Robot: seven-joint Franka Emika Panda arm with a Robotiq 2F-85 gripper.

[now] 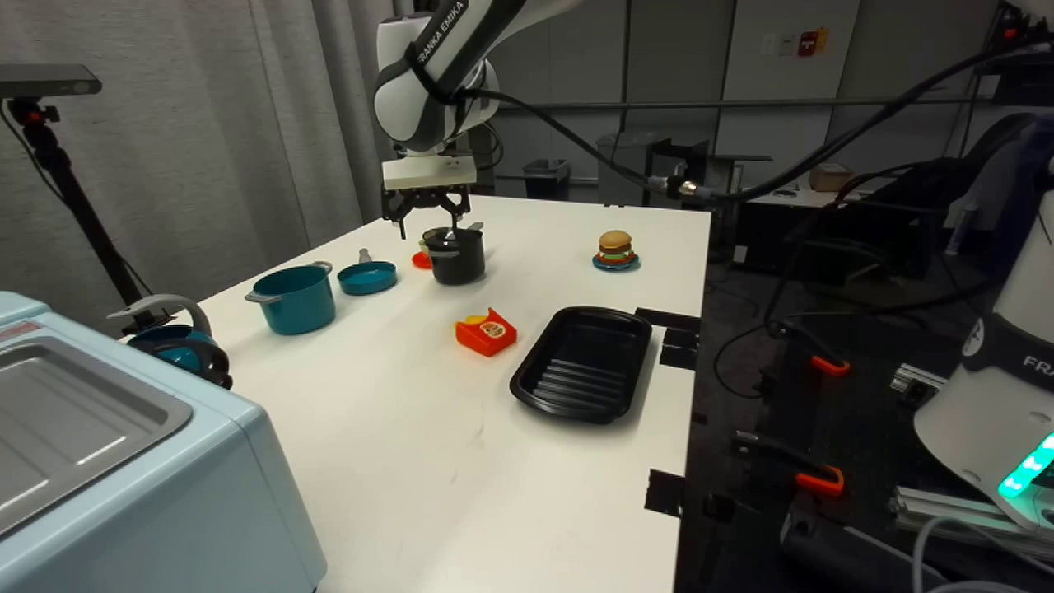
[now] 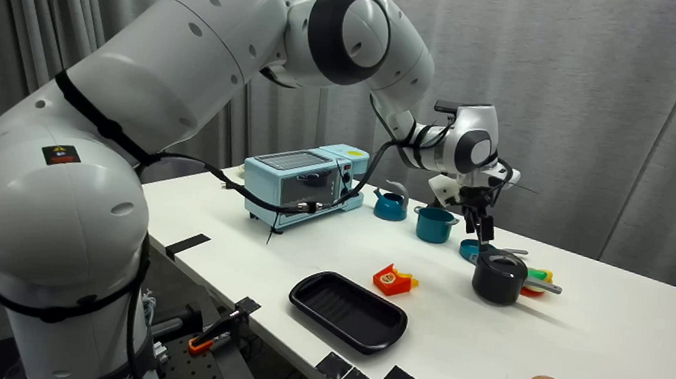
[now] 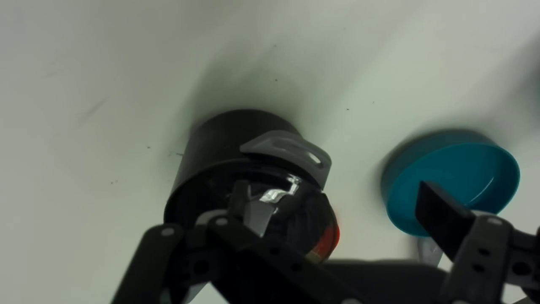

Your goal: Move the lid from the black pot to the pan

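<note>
The black pot [image 1: 461, 262] stands on the table and shows in both exterior views [image 2: 494, 287] and in the wrist view [image 3: 228, 133]. The glossy dark lid [image 2: 505, 262] lies on its top; in the wrist view the lid [image 3: 299, 219] is partly hidden by a finger. A small grey piece by that finger may be its knob. The teal pan [image 1: 368, 278] lies beside the pot, also in the wrist view [image 3: 460, 177]. My gripper [image 1: 428, 226] is open, with one finger over the lid and the other toward the pan [image 3: 337, 207]. I cannot tell whether a finger touches the lid.
A teal pot [image 1: 298, 298] and a kettle [image 2: 391, 206] stand past the pan. A red plate with toy food [image 2: 537, 279] is close behind the black pot. A fries box [image 1: 487, 331], a black grill pan [image 1: 586, 362], a burger [image 1: 616, 247] and a blue oven [image 2: 301, 179] are around.
</note>
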